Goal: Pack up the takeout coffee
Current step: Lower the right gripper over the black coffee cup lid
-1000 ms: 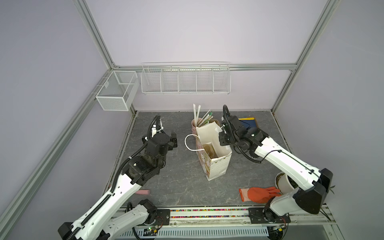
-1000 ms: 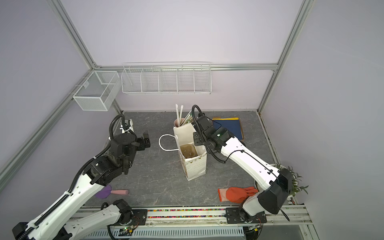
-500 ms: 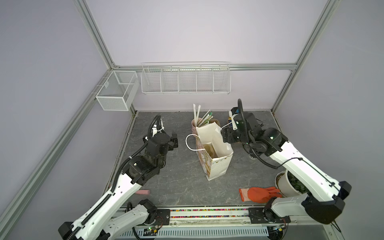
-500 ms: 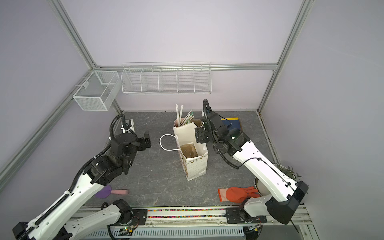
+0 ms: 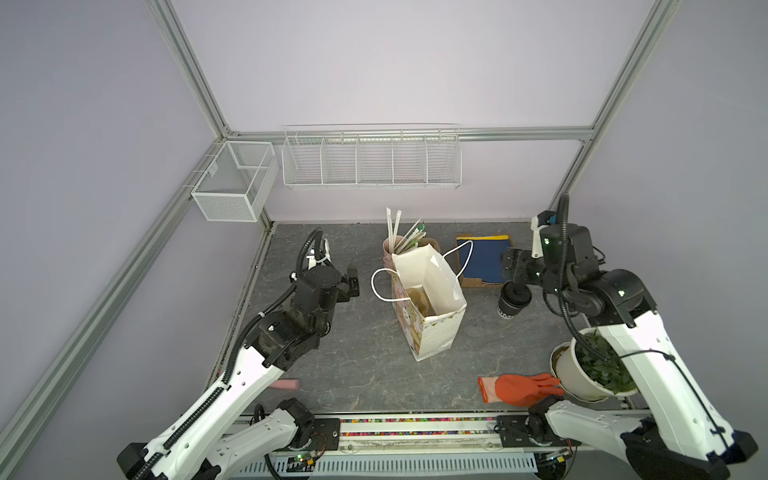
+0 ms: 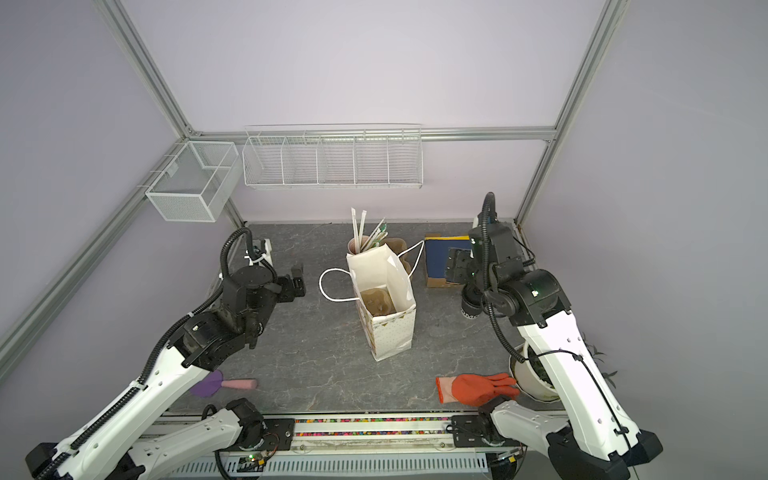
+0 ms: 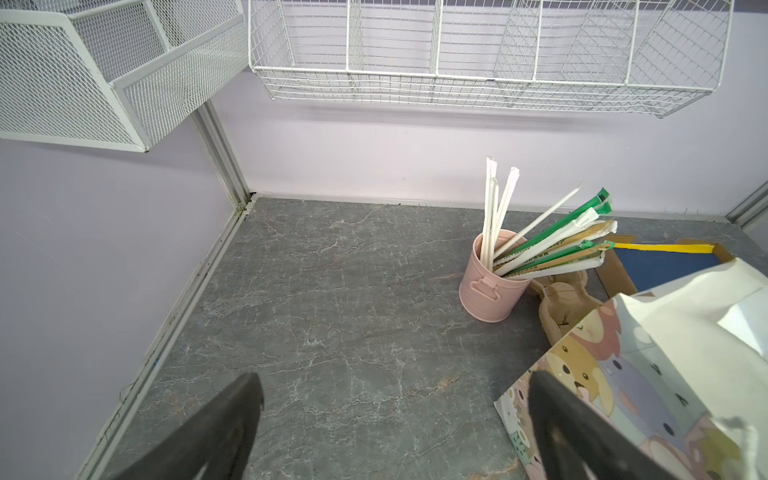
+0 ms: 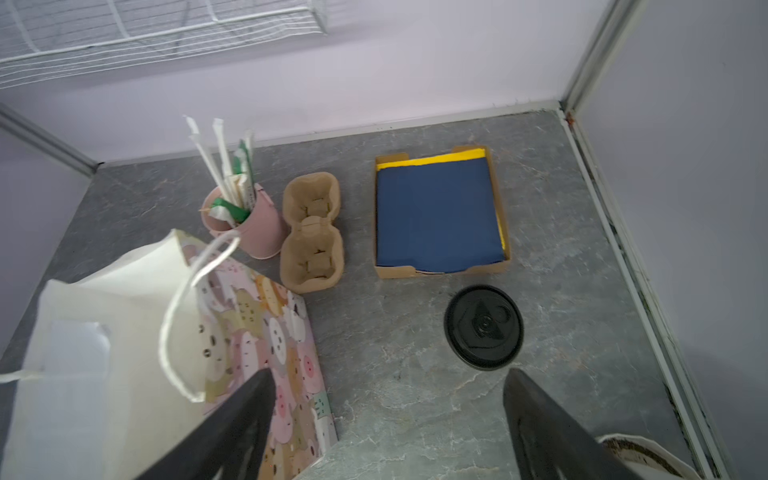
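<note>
The takeout coffee (image 5: 514, 300) (image 6: 471, 306) is a black paper cup with a round black lid (image 8: 483, 327). It stands upright on the grey floor, right of the paper bag (image 5: 434, 338) (image 6: 392, 332). My right gripper (image 5: 513, 269) (image 6: 457, 266) (image 8: 389, 376) hovers high above the table, still short of the cup, open and empty; in the right wrist view the lid lies just ahead of its fingers. The bag stands open with a brown pulp carrier (image 5: 419, 300) inside. My left gripper (image 5: 352, 284) (image 6: 297, 282) (image 7: 395, 382) is open and empty, left of the bag.
A pink cup of straws (image 5: 395, 245) and a pulp carrier (image 8: 311, 237) stand behind the bag. A cardboard tray of blue napkins (image 5: 484, 259) is at the back right. A potted plant (image 5: 582, 374) and an orange glove (image 5: 515, 388) lie front right, a purple tool (image 6: 216, 384) front left.
My right gripper has left the bag's rim, swung right towards the coffee cup, and opened. The left arm has not moved.
</note>
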